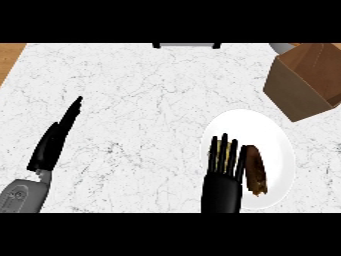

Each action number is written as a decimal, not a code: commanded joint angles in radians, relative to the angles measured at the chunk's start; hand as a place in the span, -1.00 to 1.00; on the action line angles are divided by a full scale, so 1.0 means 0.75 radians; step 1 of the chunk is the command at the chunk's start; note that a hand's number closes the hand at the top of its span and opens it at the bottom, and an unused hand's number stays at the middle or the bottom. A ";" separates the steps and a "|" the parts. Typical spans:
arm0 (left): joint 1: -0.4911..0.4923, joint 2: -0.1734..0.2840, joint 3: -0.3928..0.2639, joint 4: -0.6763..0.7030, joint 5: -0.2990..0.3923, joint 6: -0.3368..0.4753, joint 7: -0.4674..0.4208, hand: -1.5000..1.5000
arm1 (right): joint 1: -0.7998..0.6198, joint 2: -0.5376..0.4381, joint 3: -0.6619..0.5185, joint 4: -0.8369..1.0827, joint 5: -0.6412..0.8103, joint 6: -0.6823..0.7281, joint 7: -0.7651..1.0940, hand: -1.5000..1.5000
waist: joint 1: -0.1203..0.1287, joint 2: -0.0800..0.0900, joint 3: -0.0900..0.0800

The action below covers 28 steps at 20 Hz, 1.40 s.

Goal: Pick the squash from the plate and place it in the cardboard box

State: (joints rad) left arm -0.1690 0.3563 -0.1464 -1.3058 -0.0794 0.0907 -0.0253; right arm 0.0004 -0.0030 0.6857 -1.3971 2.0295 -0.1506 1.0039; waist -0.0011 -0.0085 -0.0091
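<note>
While the left hand (pixel 53 142) rests open, the right hand (pixel 225 170) hovers straight-fingered beside the squash (pixel 256 170) — on its plate (pixel 241 125).

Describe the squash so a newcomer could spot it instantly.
Find the white plate at the marble counter's near right, below the cardboard box. The squash is the long brown piece lying on it, right of the right hand's black fingers.

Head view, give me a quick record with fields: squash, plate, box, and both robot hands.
squash: brownish, lying on the plate, right of the right robot hand
plate: white, on the marble counter
cardboard box: open, tilted, beyond the plate at far right
right robot hand: fingers straight, over the plate, beside the squash
left robot hand: open, resting at left
</note>
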 commanded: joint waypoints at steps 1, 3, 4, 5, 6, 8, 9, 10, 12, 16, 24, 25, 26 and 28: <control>0.036 -0.041 -0.009 -0.075 -0.058 0.010 0.042 0.00 | 0.005 -0.015 -0.039 0.004 -0.043 -0.030 -0.045 -1.00 | 0.003 0.010 0.012; 0.006 0.008 0.067 0.053 -0.004 -0.069 -0.070 0.00 | -0.163 0.004 -0.060 0.159 -0.124 -0.066 0.006 -1.00 | 0.006 0.013 0.012; -0.016 -0.017 0.054 0.005 -0.033 -0.041 0.008 0.00 | -0.090 0.002 -0.110 0.184 -0.076 -0.158 -0.027 -1.00 | 0.002 0.012 0.012; 0.020 -0.064 0.015 -0.049 -0.073 0.001 0.052 0.00 | -0.026 -0.012 -0.073 0.094 -0.059 -0.115 -0.022 -1.00 | 0.001 0.011 0.012; 0.058 -0.041 0.026 -0.092 -0.067 -0.017 0.034 0.00 | -0.110 0.004 -0.126 0.191 -0.089 -0.152 -0.038 -1.00 | 0.007 0.011 0.013; 0.062 -0.074 0.007 -0.017 -0.096 -0.016 -0.049 0.00 | -0.130 0.004 -0.151 0.220 -0.099 -0.190 -0.052 -1.00 | 0.005 0.012 0.012; -0.010 -0.020 0.087 0.025 -0.062 -0.070 -0.019 0.00 | -0.135 0.004 -0.038 0.123 -0.108 -0.027 0.005 -1.00 | 0.003 0.012 0.012; -0.012 -0.042 0.072 0.001 -0.070 -0.056 -0.012 0.00 | -0.213 0.004 -0.127 0.288 -0.148 -0.139 -0.025 -1.00 | 0.007 0.013 0.013; 0.019 -0.057 0.092 0.057 -0.069 -0.066 -0.083 0.00 | -0.079 -0.052 -0.144 0.185 -0.132 -0.206 -0.078 -1.00 | 0.001 0.012 0.012; -0.018 -0.079 0.057 -0.033 -0.091 -0.057 0.043 0.00 | -0.216 -0.019 -0.134 0.244 0.025 -0.043 -0.023 1.00 | 0.004 0.011 0.012; -0.002 -0.098 0.081 0.003 -0.106 -0.053 -0.004 0.00 | -0.251 -0.068 -0.084 0.403 0.178 -0.257 0.036 1.00 | 0.006 0.015 0.013; -0.003 -0.100 0.080 0.026 -0.120 -0.050 -0.027 0.00 | -0.217 -0.097 -0.064 0.345 0.198 -0.255 0.036 1.00 | 0.001 0.013 0.012; 0.049 -0.074 0.104 0.006 -0.096 -0.082 -0.066 0.00 | -0.222 -0.073 -0.061 0.252 0.203 -0.175 0.018 1.00 | 0.003 0.011 0.012; 0.070 -0.065 0.095 -0.074 -0.106 -0.079 0.004 0.00 | -0.215 -0.095 -0.047 0.263 0.286 -0.181 0.079 1.00 | 0.007 0.009 0.012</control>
State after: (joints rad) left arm -0.1415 0.2999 -0.0820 -1.3282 -0.1565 0.0383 -0.0315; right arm -0.1449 -0.0304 0.6456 -1.2402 2.1381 -0.2350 0.9930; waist 0.0025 -0.0123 -0.0070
